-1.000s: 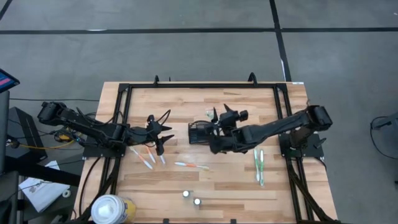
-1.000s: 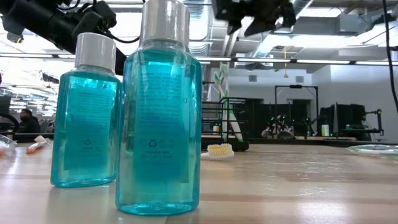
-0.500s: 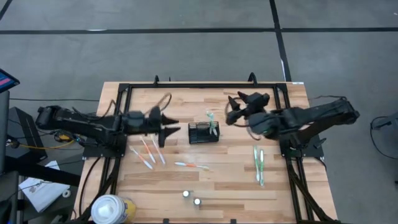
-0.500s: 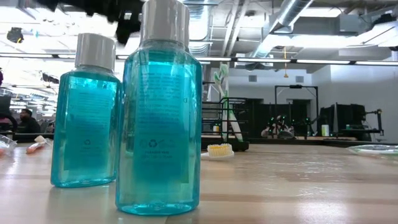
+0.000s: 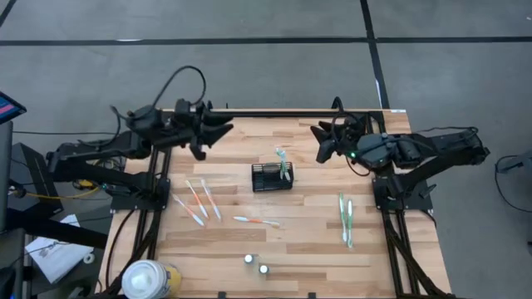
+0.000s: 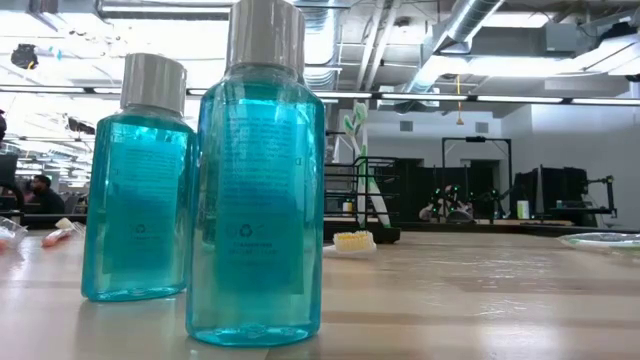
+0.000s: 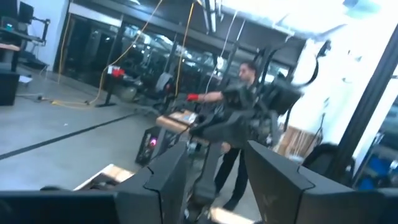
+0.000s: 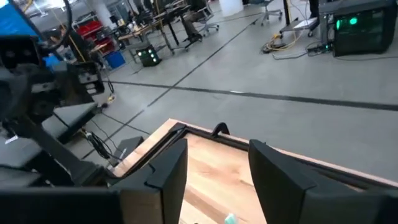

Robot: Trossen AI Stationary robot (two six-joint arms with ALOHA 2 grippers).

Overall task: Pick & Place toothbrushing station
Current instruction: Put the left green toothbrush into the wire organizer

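Note:
The black wire-mesh holder (image 5: 270,178) stands on its base at the middle of the wooden table, and a green-and-white toothbrush (image 5: 284,161) sticks up out of its right end. Loose toothbrushes lie flat on the table: orange-pink ones (image 5: 196,203) to the left, one (image 5: 256,221) in front of the holder, and green ones (image 5: 345,218) to the right. My left gripper (image 5: 224,129) hangs open, high over the far left. My right gripper (image 5: 321,144) hangs open, high over the far right. Both are empty and well clear of the holder.
Two blue mouthwash bottles (image 6: 255,180) (image 6: 140,180) stand near the front edge and fill the low view. A white-and-yellow round container (image 5: 148,280) sits at the front left corner. A black frame (image 5: 274,114) rims the table. A person (image 7: 245,78) stands in the room beyond.
My left gripper has risen from just above the orange-pink toothbrushes and swung toward the far left edge, tipping up to about level. My right gripper has drawn back from the holder, up and toward the far right. The green toothbrush stays standing in the holder.

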